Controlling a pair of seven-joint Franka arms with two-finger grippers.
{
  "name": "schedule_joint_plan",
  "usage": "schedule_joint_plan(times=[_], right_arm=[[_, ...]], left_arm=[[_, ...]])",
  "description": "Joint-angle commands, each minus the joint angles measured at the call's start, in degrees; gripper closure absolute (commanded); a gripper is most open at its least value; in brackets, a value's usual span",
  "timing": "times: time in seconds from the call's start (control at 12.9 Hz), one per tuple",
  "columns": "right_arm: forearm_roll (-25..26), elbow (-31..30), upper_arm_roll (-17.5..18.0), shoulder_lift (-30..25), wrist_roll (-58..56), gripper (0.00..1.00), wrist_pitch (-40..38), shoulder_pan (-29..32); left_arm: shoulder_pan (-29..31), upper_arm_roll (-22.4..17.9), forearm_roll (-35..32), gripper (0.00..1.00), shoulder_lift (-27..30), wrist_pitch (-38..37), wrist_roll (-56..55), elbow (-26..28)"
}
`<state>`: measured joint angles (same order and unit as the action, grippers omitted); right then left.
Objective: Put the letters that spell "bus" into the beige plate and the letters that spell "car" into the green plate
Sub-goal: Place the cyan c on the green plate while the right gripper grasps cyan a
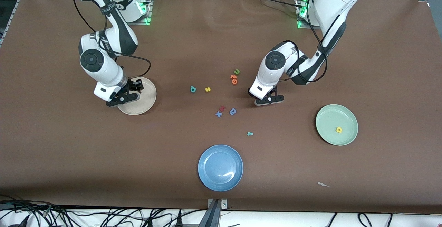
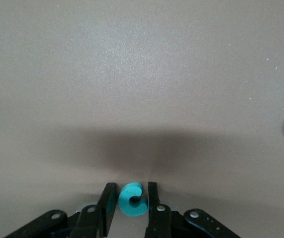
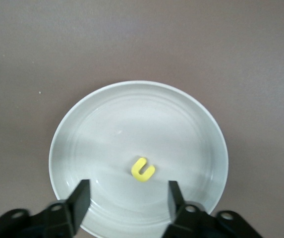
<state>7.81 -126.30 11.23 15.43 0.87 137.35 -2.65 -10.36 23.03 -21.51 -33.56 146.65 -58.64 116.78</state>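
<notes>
While both arms are down at the table, this is how it lies:

Table: brown matte cloth [image 1: 193, 30], faintly grainy up close.
Beige plate: round, shallow, smooth with faint rings [image 1: 146, 97], toward the right arm's end; a yellow u [image 3: 142, 169] lies flat in it.
Green plate: same round shape, pale mint [image 1: 329, 130], toward the left arm's end; a yellow a [image 1: 339, 129] rests in it.
Blue plate: round, glossy [image 1: 221, 182], nearest the front camera, mid-table.
Teal c: small, thick, soft-looking foam curl [image 2: 132, 199], flat on the cloth between the left fingers.
Teal b: [image 1: 193, 89] mid-table, with a yellow s [image 1: 207, 89] just beside it.
Teal r: thin [image 1: 250, 134], alone on the cloth, between the blue plate and the loose cluster.
Other letters: green u [image 1: 237, 71] and orange letter [image 1: 233, 79] together; red letter [image 1: 222, 108], blue x [image 1: 218, 114] and blue a [image 1: 233, 111] in a cluster nearer the camera.
Scrap: pale bit [image 1: 323, 184] on the cloth, nearer the camera than the green plate.
Right gripper: over the beige plate [image 3: 127, 198], jaws spread wide, holding nothing; the yellow u lies released below them. The arm hides part of the plate from the front.
Left gripper: low on the cloth [image 2: 132, 201], black fingers narrowed to either side of the teal c, just beside it; I cannot tell whether they have clamped it.
</notes>
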Motion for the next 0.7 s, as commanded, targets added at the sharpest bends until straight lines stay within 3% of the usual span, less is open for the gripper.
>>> schedule_joint_plan(times=[0.0,0.23,0.39,0.46,0.62], right_arm=[[0.2,-1.1,0.8,-0.8,0.3,0.1,0.9,0.9],[-4.4,-0.6,3.7,-0.3,1.4,0.11,2.0,0.9],[-9.6,-0.3,4.3,-0.1,1.4,0.0,3.9,-0.1],[-11.8,0.7,4.3,0.7,3.6,0.0,4.2,-2.4],[-11.7,2.1,4.3,2.6,9.8,0.0,4.3,-6.1]], left_arm=[[0.1,-0.4,-2.7,0.76,-0.7,0.7,-1.6,-0.2],[0.0,-0.4,-3.0,0.85,-0.8,0.7,-1.7,-0.2],[0.2,-0.4,-2.9,0.86,-0.6,0.4,-1.6,-0.2],[0.4,-0.4,-2.9,0.87,-0.3,0.1,-1.1,-0.4],[2.7,-0.3,-2.9,0.87,1.2,-4.5,1.4,-2.6]])
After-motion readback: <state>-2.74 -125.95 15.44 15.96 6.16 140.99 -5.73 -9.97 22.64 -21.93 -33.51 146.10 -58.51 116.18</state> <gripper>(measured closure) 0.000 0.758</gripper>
